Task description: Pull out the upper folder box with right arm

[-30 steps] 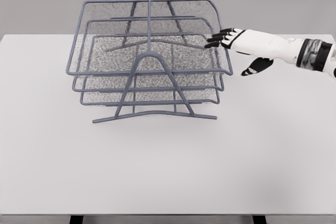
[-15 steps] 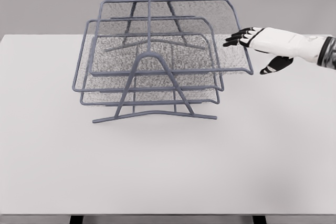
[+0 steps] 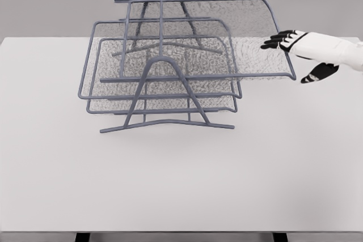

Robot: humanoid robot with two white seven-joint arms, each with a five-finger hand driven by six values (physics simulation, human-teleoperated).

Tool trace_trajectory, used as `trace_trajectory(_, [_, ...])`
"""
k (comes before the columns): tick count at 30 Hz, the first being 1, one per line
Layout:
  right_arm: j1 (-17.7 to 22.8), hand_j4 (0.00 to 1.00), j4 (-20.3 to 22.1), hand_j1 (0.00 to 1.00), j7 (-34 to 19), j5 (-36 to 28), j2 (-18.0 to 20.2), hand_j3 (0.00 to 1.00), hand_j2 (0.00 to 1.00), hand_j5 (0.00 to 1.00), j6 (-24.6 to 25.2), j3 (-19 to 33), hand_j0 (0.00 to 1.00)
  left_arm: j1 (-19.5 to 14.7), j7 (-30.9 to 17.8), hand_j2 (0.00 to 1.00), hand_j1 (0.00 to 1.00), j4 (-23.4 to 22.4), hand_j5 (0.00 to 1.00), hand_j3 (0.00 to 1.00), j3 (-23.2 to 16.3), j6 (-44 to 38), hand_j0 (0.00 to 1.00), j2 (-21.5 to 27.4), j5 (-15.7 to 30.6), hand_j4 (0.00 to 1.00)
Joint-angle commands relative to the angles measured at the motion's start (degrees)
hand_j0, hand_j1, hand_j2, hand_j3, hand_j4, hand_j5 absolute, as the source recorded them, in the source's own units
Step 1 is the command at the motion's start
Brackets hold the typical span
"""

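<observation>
Right hand (image 3: 292,41) at top tray (image 3: 227,38) right rim, fingers hooked over edge, seemingly gripping it; thumb hangs below, apart. Tray juts right of rack (image 3: 161,60), partly out. Lower trays (image 3: 164,92) seated. Rack on table (image 3: 181,179).

Three mesh trays (image 3: 170,86), one rack (image 3: 161,26), one hand (image 3: 309,49).
</observation>
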State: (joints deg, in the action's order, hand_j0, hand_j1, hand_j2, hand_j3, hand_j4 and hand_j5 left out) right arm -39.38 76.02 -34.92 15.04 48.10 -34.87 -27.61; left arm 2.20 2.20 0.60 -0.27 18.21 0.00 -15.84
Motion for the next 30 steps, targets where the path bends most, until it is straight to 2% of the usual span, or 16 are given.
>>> trace_trajectory(1, [0.0,1.0,-0.3,1.0,-0.1,1.8,1.0,1.0,1.0,1.0,-0.1,1.4,1.0,0.0,0.0,1.0,1.0,0.0,1.0,1.0,0.0,0.0,1.0,0.0,0.0,1.0])
trace_trajectory(7, [0.0,1.0,-0.1,1.0,-0.1,-1.1,4.5,1.0,1.0,1.0,-0.1,1.9,1.0,0.0,0.0,1.0,1.0,0.0,1.0,1.0,0.0,0.0,1.0,0.0,0.0,1.0])
trace_trajectory(8, [0.0,1.0,0.9,1.0,-0.1,-1.1,4.6,1.0,1.0,1.0,-0.1,2.8,1.0,0.0,0.0,1.0,1.0,0.0,1.0,1.0,0.0,0.0,1.0,0.0,0.0,1.0])
trace_trajectory(17, [0.4,1.0,0.9,1.0,-0.1,-1.3,6.3,1.0,1.0,1.0,-0.1,3.0,1.0,0.0,0.0,1.0,1.0,0.0,1.0,1.0,0.0,0.0,1.0,0.0,0.0,1.0])
trace_trajectory(24, [0.4,1.0,0.8,1.0,-0.1,-1.9,9.3,1.0,1.0,1.0,-0.1,3.3,1.0,0.0,0.0,1.0,1.0,0.0,1.0,1.0,0.0,0.0,1.0,0.0,0.0,1.0])
trace_trajectory(30, [0.4,1.0,0.9,1.0,-0.1,-1.9,9.3,1.0,1.0,1.0,-0.1,3.3,1.0,0.0,0.0,1.0,1.0,-0.1,1.0,1.0,0.0,0.0,1.0,0.0,0.0,1.0])
